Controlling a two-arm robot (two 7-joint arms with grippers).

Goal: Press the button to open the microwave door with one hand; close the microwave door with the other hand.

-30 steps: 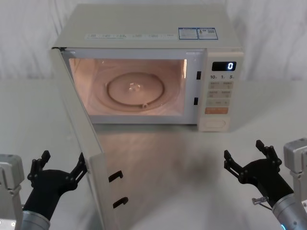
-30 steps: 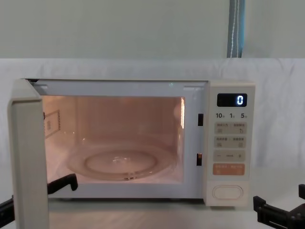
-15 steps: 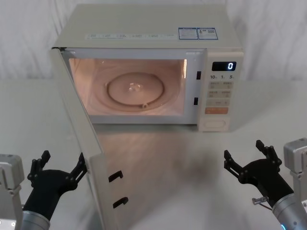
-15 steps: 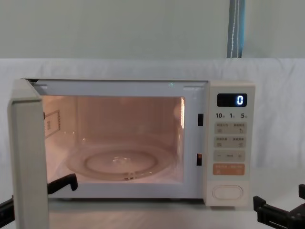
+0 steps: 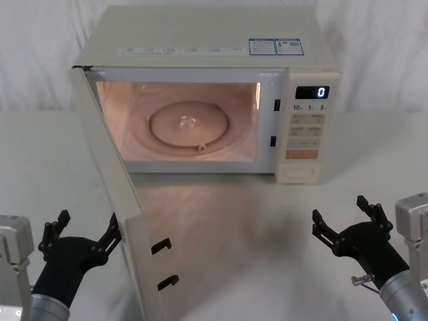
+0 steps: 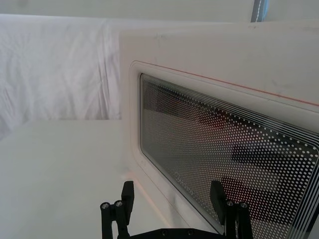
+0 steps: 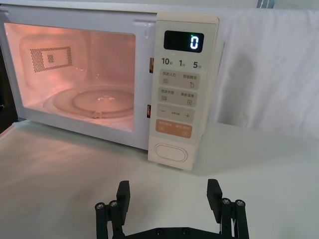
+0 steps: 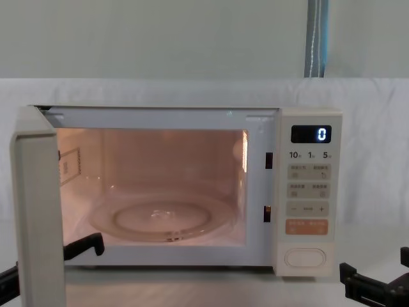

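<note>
Nothing changed, microwave door still swung open, left pincer and right pincer spread wide, empty

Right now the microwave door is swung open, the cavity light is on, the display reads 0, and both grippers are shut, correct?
Not quite: both grippers are open. The head view shows the left gripper and right gripper with fingers spread. The rest holds: the microwave door is swung open, the cavity is lit and the display reads 0.
</note>
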